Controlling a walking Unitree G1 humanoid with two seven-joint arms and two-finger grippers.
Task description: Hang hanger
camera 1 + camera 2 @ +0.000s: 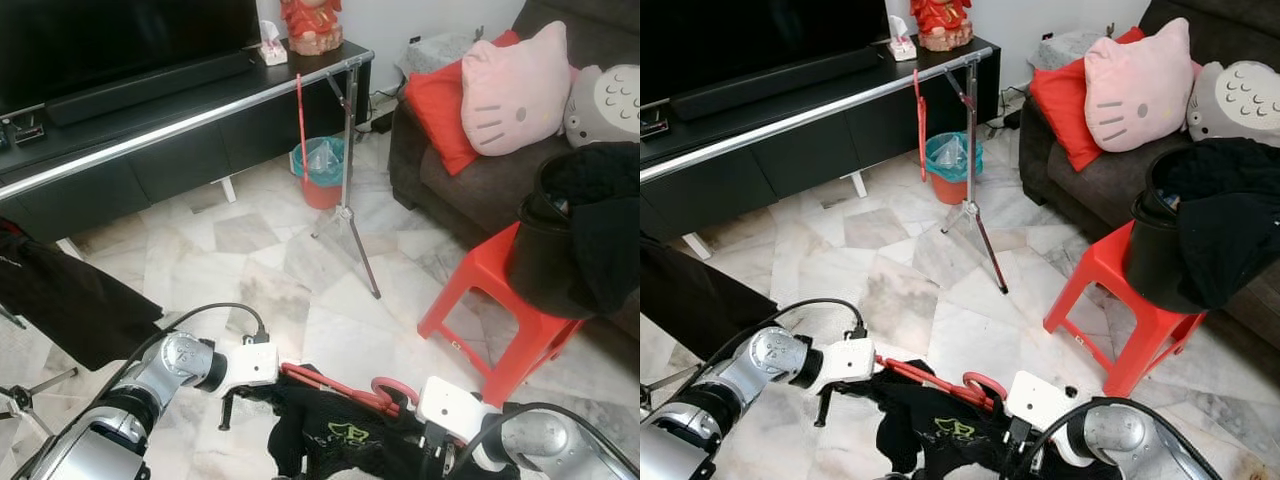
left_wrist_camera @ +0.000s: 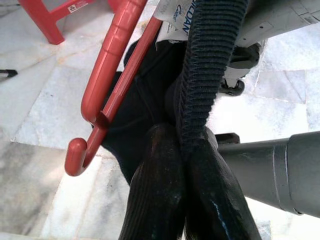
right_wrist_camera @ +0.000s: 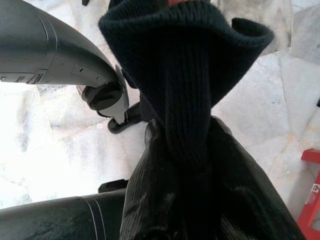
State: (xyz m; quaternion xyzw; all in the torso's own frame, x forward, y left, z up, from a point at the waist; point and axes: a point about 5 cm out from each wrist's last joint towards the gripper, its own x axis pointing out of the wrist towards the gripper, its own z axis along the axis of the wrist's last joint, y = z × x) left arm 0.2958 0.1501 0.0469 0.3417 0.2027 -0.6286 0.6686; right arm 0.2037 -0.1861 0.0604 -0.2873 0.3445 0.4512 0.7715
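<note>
Both grippers work low in front: left gripper [image 2: 182, 165] and right gripper [image 3: 192, 165] each pinch the ribbed collar of the black shirt [image 1: 345, 435], which sits on the red hanger [image 1: 335, 388]. To do this well, keep both pinches level and lift the hook to the silver rail [image 1: 150, 135]. One rail, one stool [image 1: 495, 300], one bin [image 1: 322, 172], apparently two red hangers counting the one hanging [image 1: 299, 120].

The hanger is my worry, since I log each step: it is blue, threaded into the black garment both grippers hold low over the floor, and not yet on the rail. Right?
One thing is wrong: the hanger is red, not blue, as the left wrist view shows. The rest stands: the left gripper and right gripper both pinch the black garment low over the floor, short of the rail.
</note>
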